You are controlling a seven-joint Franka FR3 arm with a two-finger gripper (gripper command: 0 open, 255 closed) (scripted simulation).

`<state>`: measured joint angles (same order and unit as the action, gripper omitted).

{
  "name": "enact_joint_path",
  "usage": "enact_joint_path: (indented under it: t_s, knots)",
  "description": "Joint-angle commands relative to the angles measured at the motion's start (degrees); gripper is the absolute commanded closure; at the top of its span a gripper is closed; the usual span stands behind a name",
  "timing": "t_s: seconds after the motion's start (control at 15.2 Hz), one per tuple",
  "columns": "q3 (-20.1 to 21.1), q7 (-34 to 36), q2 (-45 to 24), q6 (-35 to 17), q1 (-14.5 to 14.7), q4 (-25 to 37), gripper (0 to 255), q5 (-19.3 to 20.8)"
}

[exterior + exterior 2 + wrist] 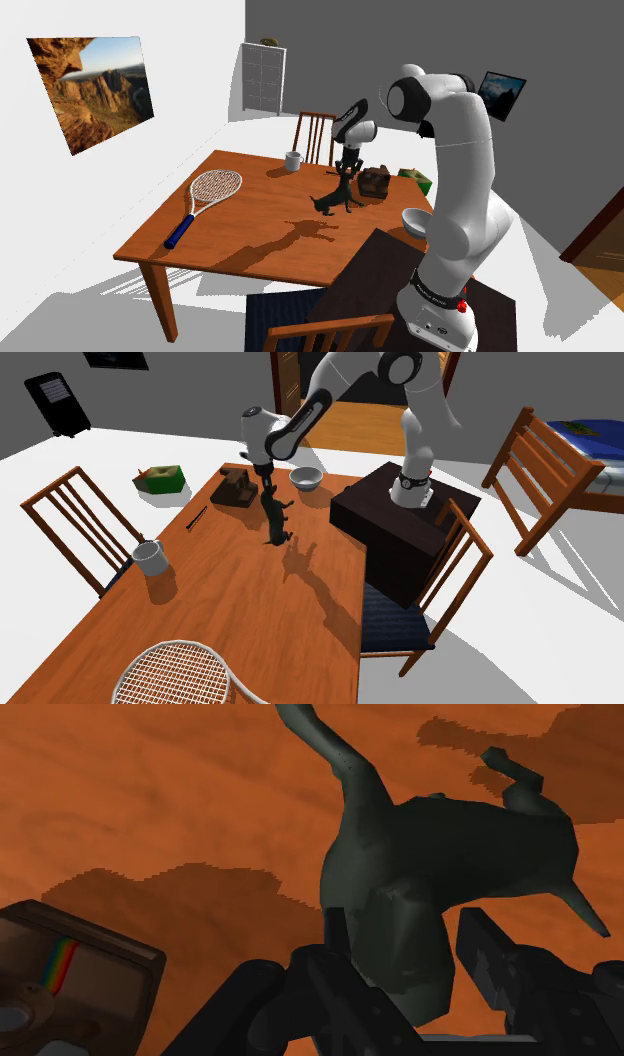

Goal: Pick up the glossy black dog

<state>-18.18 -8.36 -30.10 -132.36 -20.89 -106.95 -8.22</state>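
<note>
A table (250, 225) of grained, orange-brown wood, lightly polished; the dog (440, 844) dark and smooth with a dull sheen; the gripper (405, 924) matt black; the far chair (315, 128) of slatted wood; a mug (293, 160) smooth, plain white.

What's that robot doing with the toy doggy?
The white robot arm is picking up a dark, glossy toy dog. Its black two-finger gripper is shut on one end of the dog, over the brown wooden table. The dog seems to hang just above the table, since its shadow lies apart from it. A white mug, a blue-handled tennis racket and a small brown box sit nearby on the table.
</note>
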Motion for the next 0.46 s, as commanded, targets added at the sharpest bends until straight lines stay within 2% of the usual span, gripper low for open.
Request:
enact_joint_path:
  t_s: [0.0, 0.4]
  knots:
    - [-0.3, 0.2, 1.1, 1.3, 0.2, 0.2, 255, 0.4]
    - [-0.8, 0.6, 3.2, 3.6, 0.6, 0.6, 255, 1.2]
